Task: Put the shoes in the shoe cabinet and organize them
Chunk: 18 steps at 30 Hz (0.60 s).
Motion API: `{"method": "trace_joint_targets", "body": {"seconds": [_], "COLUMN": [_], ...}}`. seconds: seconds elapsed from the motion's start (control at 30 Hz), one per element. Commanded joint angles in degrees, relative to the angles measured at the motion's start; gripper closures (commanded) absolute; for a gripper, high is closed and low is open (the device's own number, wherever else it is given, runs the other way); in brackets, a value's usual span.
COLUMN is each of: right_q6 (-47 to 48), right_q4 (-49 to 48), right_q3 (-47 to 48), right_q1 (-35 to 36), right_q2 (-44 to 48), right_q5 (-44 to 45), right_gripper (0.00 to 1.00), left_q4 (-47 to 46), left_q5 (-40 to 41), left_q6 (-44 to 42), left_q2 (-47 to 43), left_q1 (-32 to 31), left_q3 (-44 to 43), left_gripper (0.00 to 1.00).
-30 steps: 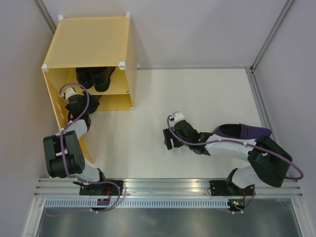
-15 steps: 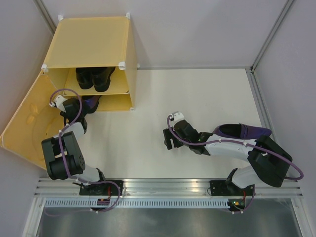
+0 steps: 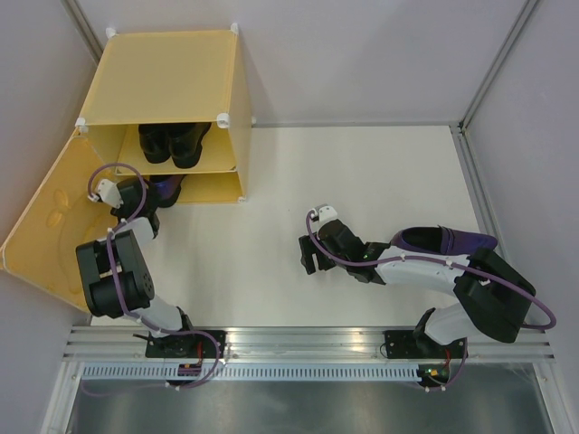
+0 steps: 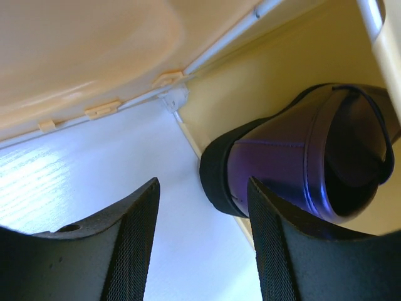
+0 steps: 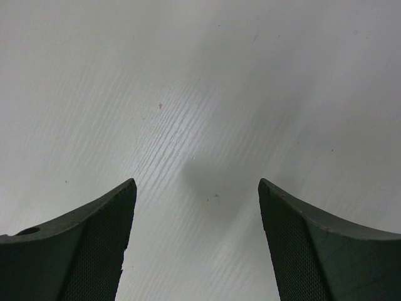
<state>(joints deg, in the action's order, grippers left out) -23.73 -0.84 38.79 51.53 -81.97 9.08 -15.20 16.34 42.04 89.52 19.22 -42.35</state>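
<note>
The yellow-orange shoe cabinet (image 3: 167, 77) stands at the far left, its door (image 3: 45, 226) swung wide open to the left. The black pair (image 3: 174, 140) sits on the upper shelf. One dark purple shoe (image 3: 166, 187) lies in the lower compartment, heel outward; it fills the right of the left wrist view (image 4: 301, 150). My left gripper (image 3: 145, 193) (image 4: 202, 188) is open and empty just in front of that heel, not touching it. The other purple shoe (image 3: 452, 240) lies on the table at the right, partly hidden behind my right arm. My right gripper (image 3: 310, 262) (image 5: 197, 185) is open and empty over bare table.
The white table (image 3: 362, 181) is bounded by grey walls behind and at both sides. The open door stands between the left arm and the left wall. The door's hinge (image 4: 172, 94) and the cabinet's lower edge show in the left wrist view.
The cabinet door has swung wide open to the left. My left gripper has drawn back a little leftward from the lower compartment. The right arm has not moved.
</note>
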Motion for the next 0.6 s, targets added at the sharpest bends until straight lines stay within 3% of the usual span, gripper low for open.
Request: {"method": "trace_joint_targets", "body": {"seconds": [0.0,0.57], "right_q6": [0.5,0.7], "right_q4": [-1.7,-1.8], "right_q3": [1.7,2.0], "right_q1": [-0.2,-0.2], "right_q2": [0.1,-0.9], "right_q5": [0.2,-0.2], "right_gripper": [0.18,0.18], "left_q4": [1.0,4.9], "left_q5": [4.2,3.1], "left_q6": [5.0,4.5], "left_q2": [0.7,7.2], "left_q1": [0.2,1.6], "left_q3": [-3.0,-9.2], "left_gripper": [0.38,0.34]}}
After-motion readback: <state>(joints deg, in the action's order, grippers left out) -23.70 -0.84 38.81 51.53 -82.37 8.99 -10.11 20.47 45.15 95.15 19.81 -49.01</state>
